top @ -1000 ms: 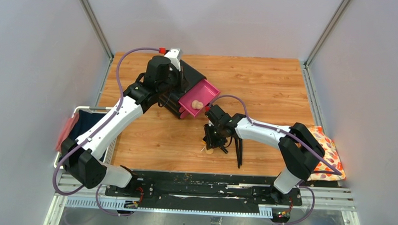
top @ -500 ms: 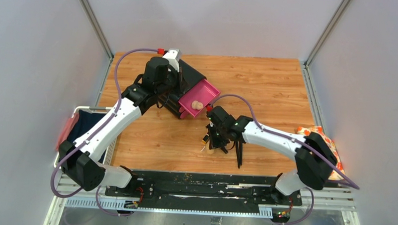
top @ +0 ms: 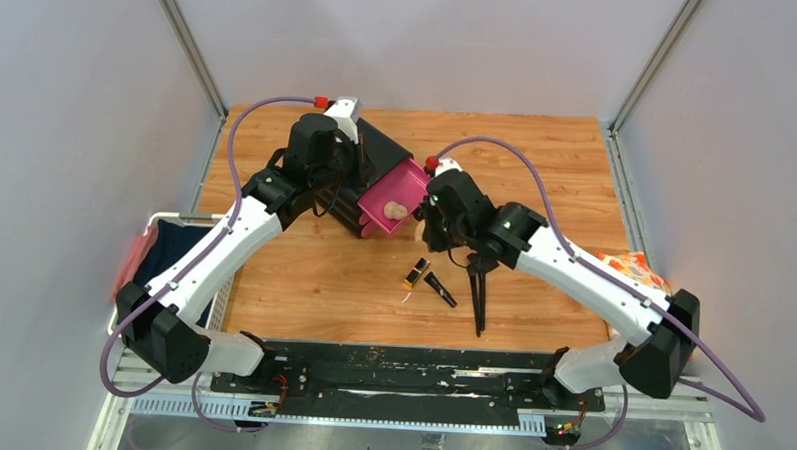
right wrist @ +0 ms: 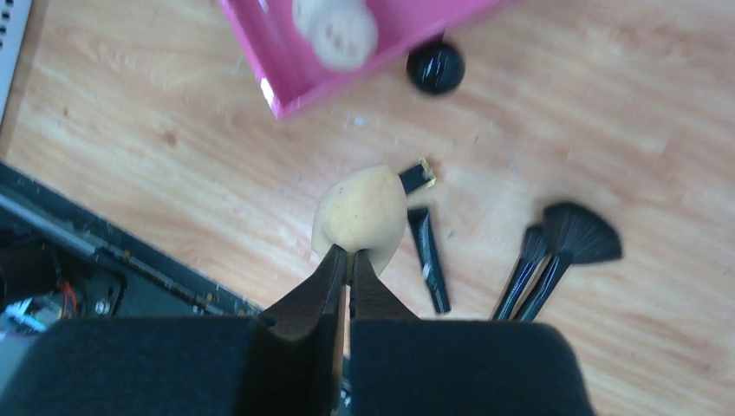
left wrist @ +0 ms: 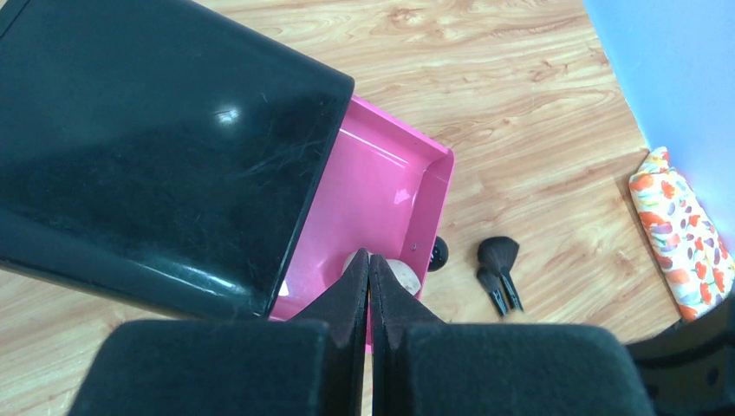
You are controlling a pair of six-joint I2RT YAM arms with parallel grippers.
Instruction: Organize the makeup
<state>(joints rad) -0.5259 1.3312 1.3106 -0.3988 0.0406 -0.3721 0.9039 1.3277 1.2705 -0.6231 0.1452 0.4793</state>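
My right gripper [right wrist: 348, 253] is shut on a beige egg-shaped sponge [right wrist: 362, 211] and holds it above the table, just near of the open pink drawer [right wrist: 269, 52]. A second beige sponge [right wrist: 336, 30] lies in that drawer. Below the held sponge, a black-and-gold case [top: 413, 276], a short black tube [top: 439, 288] and black long-handled brushes [top: 477, 298] lie on the wood. In the top view my right gripper [top: 432, 226] is beside the drawer's front corner. My left gripper [left wrist: 367, 257] is shut and empty, over the drawer [left wrist: 390, 191] by the black box [left wrist: 156, 147].
The drawer's round black knob [right wrist: 435, 68] sticks out toward the table. An orange floral cloth [top: 638, 265] lies at the right edge. A white basket [top: 154, 221] with dark cloth sits off the left edge. A black rail [top: 409, 370] runs along the near edge.
My right gripper has lifted the sponge off the table and moved back toward the pink drawer, uncovering the case and tube. The left arm has stayed put.
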